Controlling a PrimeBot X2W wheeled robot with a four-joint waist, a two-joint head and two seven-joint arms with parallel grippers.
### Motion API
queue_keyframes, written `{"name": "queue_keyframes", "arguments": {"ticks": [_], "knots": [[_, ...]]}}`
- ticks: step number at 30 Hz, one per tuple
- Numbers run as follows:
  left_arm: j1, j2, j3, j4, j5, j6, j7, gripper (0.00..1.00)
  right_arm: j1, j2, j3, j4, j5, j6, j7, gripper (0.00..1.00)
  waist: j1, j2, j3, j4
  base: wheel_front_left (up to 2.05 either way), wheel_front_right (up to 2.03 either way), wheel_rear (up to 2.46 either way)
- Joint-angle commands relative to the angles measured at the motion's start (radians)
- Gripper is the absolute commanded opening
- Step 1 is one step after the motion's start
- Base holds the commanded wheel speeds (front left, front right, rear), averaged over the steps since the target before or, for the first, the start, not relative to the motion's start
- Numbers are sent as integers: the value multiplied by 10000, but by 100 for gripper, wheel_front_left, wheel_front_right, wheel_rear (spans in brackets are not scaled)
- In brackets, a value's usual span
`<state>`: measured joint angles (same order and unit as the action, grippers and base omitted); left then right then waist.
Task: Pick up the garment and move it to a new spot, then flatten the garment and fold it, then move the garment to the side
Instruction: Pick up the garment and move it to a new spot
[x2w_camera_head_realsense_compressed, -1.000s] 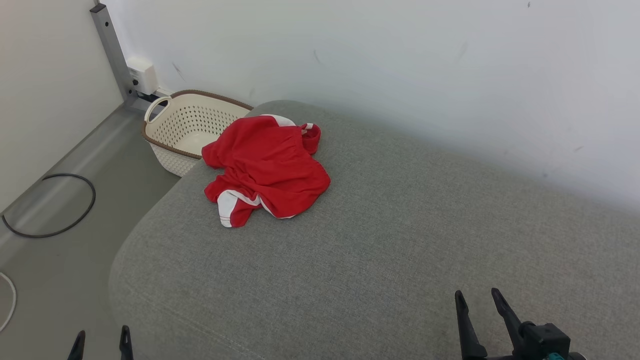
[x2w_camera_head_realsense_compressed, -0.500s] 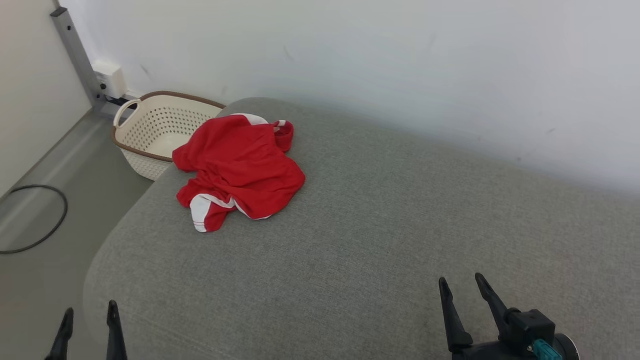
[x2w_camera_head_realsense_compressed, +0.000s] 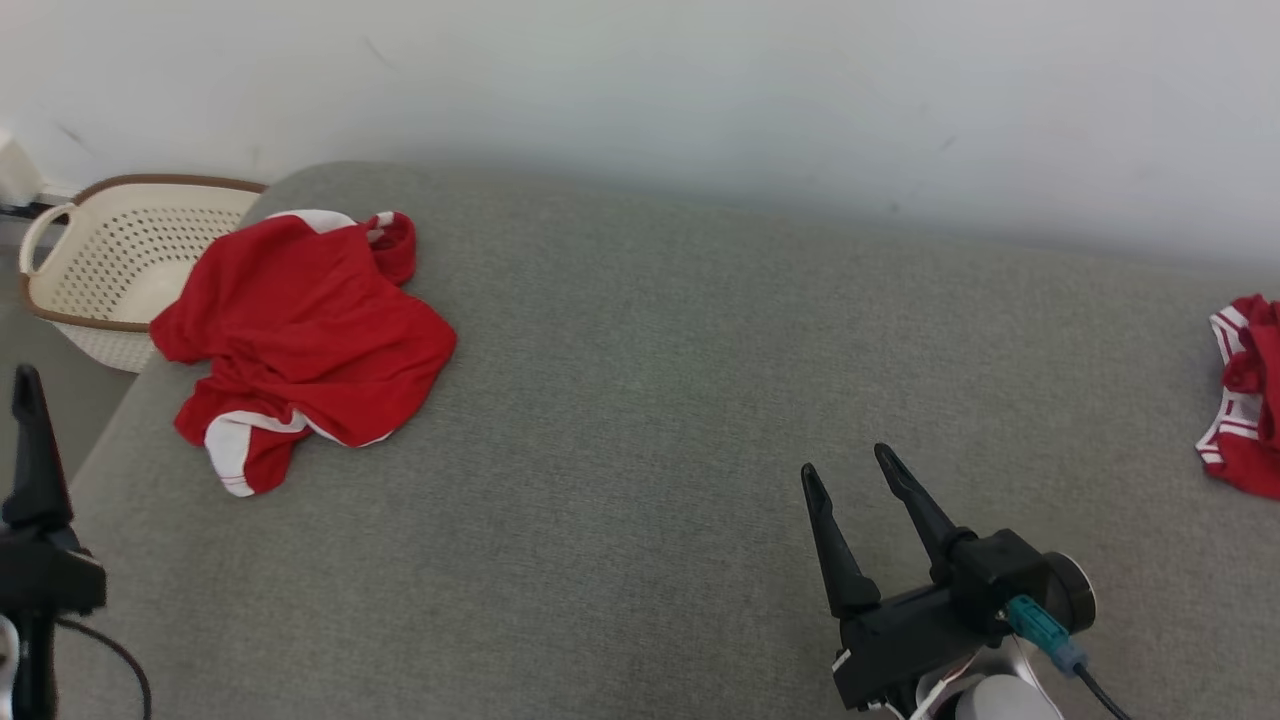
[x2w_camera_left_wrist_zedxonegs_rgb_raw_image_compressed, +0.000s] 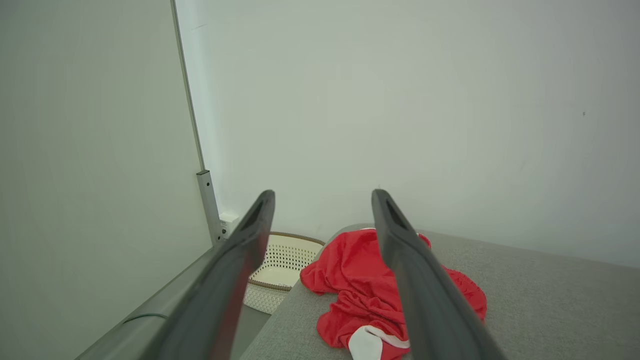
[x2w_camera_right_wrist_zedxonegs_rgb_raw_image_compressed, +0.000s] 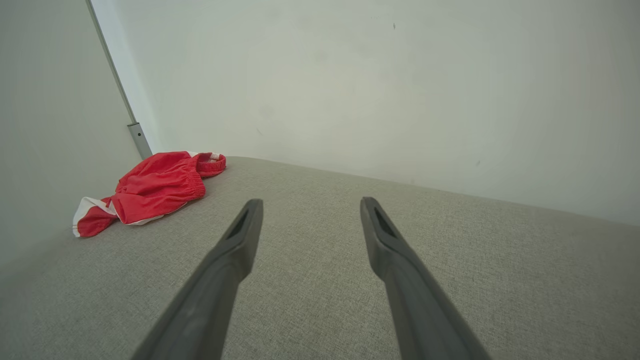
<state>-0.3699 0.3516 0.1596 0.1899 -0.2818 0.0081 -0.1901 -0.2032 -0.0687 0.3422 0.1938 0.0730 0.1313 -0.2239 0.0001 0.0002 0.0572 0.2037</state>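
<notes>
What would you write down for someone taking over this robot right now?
left gripper: open, empty, at the near left edge of the grey cushion.
right gripper: open, empty, over the cushion's bare middle.
red garment: crumpled at the cushion's far left end, next to the white basket. A second red-and-white piece lies at the right edge.
Done: nothing; the garment is not yet picked up.
Left: pick it up, move it, flatten, fold, set it aside.

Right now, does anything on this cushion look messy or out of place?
Yes. The red garment lies crumpled near the left end of the cushion, beside the basket. A second red garment sits bunched at the head view's right edge.
</notes>
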Motion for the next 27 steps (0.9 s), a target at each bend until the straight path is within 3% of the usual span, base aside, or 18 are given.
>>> {"name": "queue_keyframes", "arguments": {"ticks": [1, 7, 12, 21, 27], "knots": [[-269, 85, 45, 153, -201, -97, 80, 100, -187, -49, 39, -10, 82, -10, -53, 100, -1, -2, 926, -964, 0, 0, 0], [-2137, 859, -62, 1562, -706, -863, 611, 100, -734, -73, 142, -30, 17, -10, -161, 100, -1, -2, 1639, -1675, 0, 0, 0], [-3443, 1463, -354, 2855, -940, -1193, 935, 100, -1086, -38, 238, 13, -1, -10, -243, 100, -1, -2, 2149, -2194, 0, 0, 0], [-5009, 2102, -1299, 4925, -1478, -1365, 1641, 100, -1518, 30, 359, 38, -22, -10, -343, 100, -1, -2, 2622, -2817, 0, 0, 0], [-5398, 2442, -2421, 5967, -2281, -1367, 2537, 100, -1585, 73, 484, 130, -4, -10, -395, 100, -1, -2, 2568, -3032, 0, 0, 0]]}}
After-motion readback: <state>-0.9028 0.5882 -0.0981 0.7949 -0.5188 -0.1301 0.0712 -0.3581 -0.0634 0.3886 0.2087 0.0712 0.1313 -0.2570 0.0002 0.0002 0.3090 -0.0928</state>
